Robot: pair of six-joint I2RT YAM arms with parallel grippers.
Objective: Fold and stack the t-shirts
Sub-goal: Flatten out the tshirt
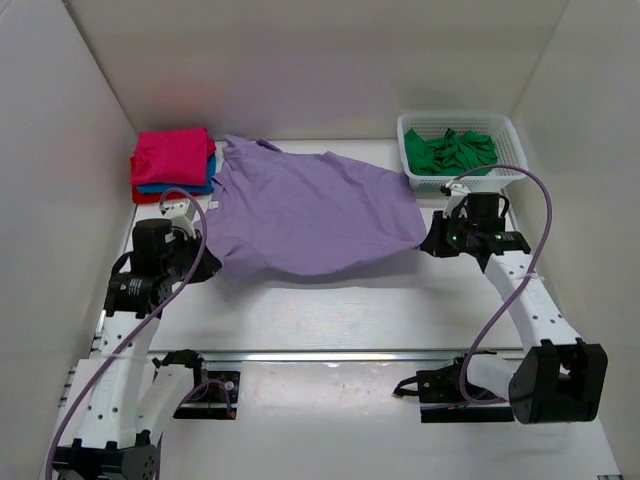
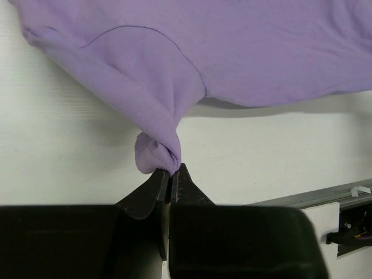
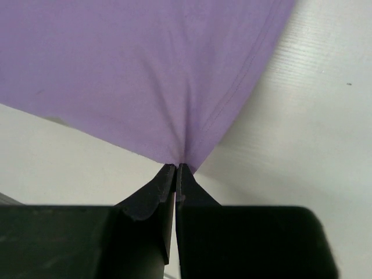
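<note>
A lilac purple t-shirt (image 1: pixel 310 212) hangs stretched between my two grippers above the table's middle. My left gripper (image 1: pixel 207 258) is shut on its bunched near-left corner, which shows in the left wrist view (image 2: pixel 156 152) just above the gripper (image 2: pixel 172 170). My right gripper (image 1: pixel 428 240) is shut on the shirt's right corner, seen in the right wrist view (image 3: pixel 174 87) above the gripper (image 3: pixel 176 167). Folded magenta pink (image 1: pixel 172 157), blue (image 1: pixel 190 186) and red (image 1: pixel 148 195) shirts lie stacked at the back left. A green t-shirt (image 1: pixel 452 152) lies crumpled in the basket.
A white plastic lattice basket (image 1: pixel 505 131) stands at the back right, just behind my right arm. White walls enclose the table on the left, back and right. A metal rail (image 1: pixel 340 354) runs across the near edge.
</note>
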